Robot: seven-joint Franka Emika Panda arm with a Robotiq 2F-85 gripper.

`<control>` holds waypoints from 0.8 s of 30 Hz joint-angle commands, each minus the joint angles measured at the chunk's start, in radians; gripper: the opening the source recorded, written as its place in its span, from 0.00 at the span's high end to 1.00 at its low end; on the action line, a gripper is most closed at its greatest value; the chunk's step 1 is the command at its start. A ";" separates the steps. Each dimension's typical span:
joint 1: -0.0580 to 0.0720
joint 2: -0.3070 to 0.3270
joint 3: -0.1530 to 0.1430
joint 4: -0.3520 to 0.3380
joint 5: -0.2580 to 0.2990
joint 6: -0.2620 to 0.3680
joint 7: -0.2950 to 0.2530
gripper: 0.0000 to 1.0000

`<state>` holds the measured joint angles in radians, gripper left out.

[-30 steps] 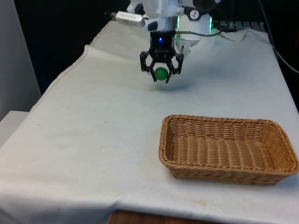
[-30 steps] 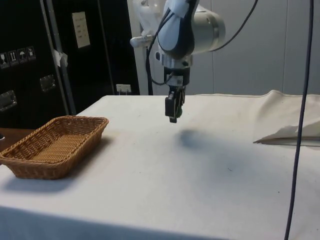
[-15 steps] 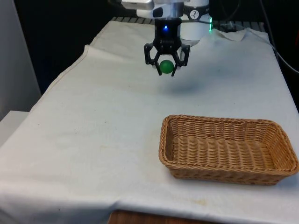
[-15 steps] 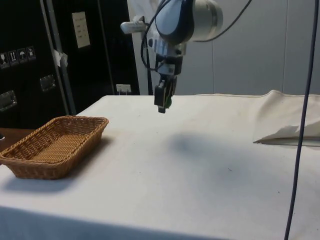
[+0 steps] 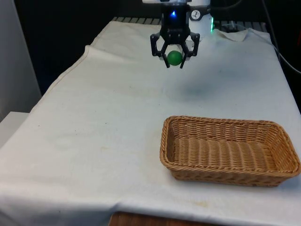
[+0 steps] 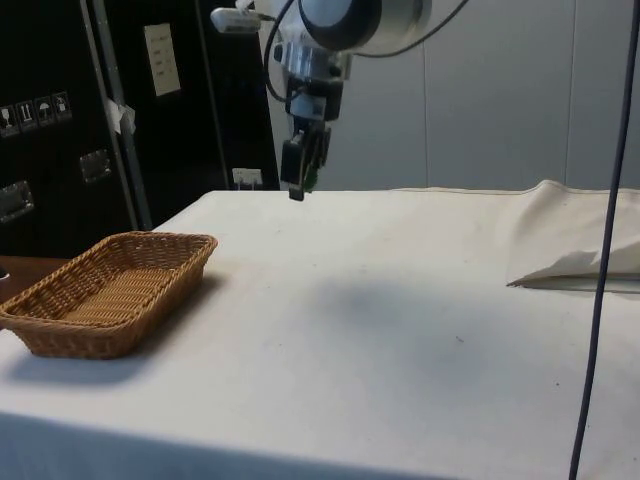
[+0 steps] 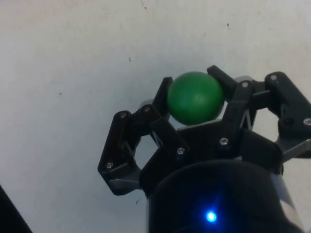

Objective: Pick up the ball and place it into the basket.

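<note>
The gripper [image 5: 175,58] is seen closed around a green ball [image 5: 175,57], which is pinched between the two black fingers [image 7: 163,99] and is carried high in the air, clear of the white cloth [image 5: 108,122] that covers the table. In the wrist view the ball [image 7: 196,97] is shown seated between the fingertips, with a finger pressed against each side of it and the bare cloth [image 7: 73,63] spread out far below. In the side view the gripper [image 6: 300,178] is held pointing downward from the white arm [image 6: 345,20], well above the table surface, and only a sliver of green is shown between the fingers there. A soft shadow is cast on the cloth beneath and beyond the gripper. The wicker basket [image 5: 229,149] is placed on the cloth at the near edge of the table, toward the front view's right, and is well apart from the gripper and the ball; nothing is seen inside it. In the side view the basket [image 6: 105,290] is set near the table's corner, before the dark cabinets [image 6: 120,100]. A folded ridge of cloth [image 6: 575,250] is raised at the far side of the table in that view, with a dark cable [image 6: 600,250] hung down in front of it
</note>
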<state>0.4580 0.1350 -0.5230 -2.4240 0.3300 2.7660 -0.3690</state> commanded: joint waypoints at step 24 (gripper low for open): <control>0.003 -0.106 0.024 0.088 -0.143 -0.168 0.129 1.00</control>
<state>0.4600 0.0220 -0.4950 -2.3390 0.2060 2.6030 -0.2580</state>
